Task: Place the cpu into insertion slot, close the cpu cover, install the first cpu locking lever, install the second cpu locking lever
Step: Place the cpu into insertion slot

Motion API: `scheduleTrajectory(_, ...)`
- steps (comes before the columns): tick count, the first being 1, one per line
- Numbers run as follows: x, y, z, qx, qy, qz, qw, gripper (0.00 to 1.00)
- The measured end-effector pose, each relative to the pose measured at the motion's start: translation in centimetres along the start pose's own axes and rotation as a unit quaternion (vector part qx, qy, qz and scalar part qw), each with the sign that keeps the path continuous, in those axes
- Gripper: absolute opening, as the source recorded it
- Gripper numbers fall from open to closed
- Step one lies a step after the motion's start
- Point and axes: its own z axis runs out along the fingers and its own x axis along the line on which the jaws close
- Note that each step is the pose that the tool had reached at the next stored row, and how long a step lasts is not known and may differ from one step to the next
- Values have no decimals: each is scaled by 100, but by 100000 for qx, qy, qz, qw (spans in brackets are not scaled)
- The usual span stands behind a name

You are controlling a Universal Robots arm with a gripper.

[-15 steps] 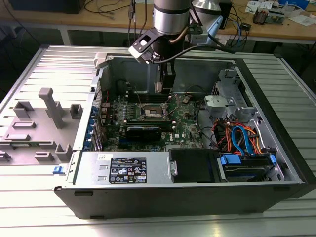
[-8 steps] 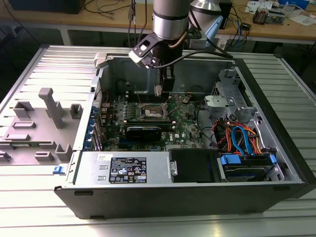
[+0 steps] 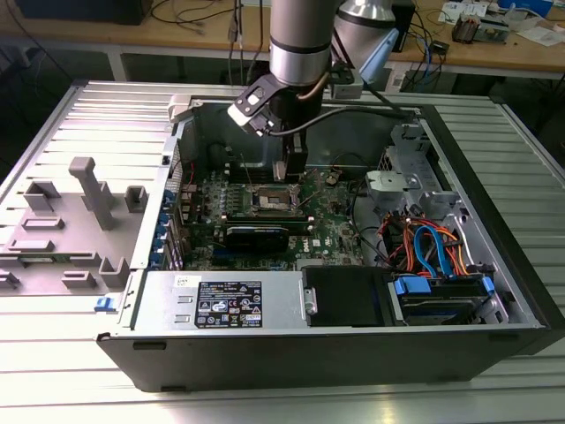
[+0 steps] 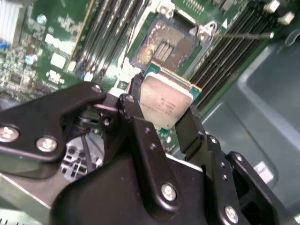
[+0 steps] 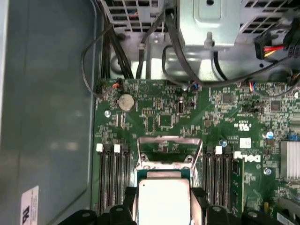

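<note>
Second wrist view: cpu (image 4: 166,101), insertion slot (image 4: 164,47)

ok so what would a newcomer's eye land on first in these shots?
First, the cpu: its silver top shines between the black fingers of the gripper, which is shut on it and holds it over the open insertion slot. Next, in the exterior view, the arm hangs down into the opened computer case, with blue and orange cables bundled at the exterior view's right.
</note>
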Motion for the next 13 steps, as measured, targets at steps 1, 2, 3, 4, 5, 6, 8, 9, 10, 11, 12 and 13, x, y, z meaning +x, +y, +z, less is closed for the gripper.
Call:
scheduleTrajectory(1,0,-23,19,-14,4,-1,100000,54)
scheduleTrajectory(2,1,-52,38,-28,0,-9,100000,54)
scheduleTrajectory(3,1,-79,54,-48,1,-11,100000,54)
scheduleTrajectory(4,2,-104,75,-58,-1,-5,100000,54)
scheduleTrajectory(5,2,-118,92,-56,-13,-4,100000,54)
scheduleTrajectory(6,2,-134,114,-58,-21,-1,100000,54)
scheduleTrajectory(8,2,-186,178,-63,-20,-7,100000,54)
scheduleTrajectory(9,2,-202,217,-73,-18,-1,100000,54)
scheduleTrajectory(10,1,-204,251,-71,-25,-12,100000,54)
scheduleTrajectory(11,1,-204,283,-79,-20,-15,100000,54)
scheduleTrajectory(12,0,-205,288,-74,-27,-6,100000,54)
scheduleTrajectory(13,0,-205,288,-74,-26,-7,100000,54)
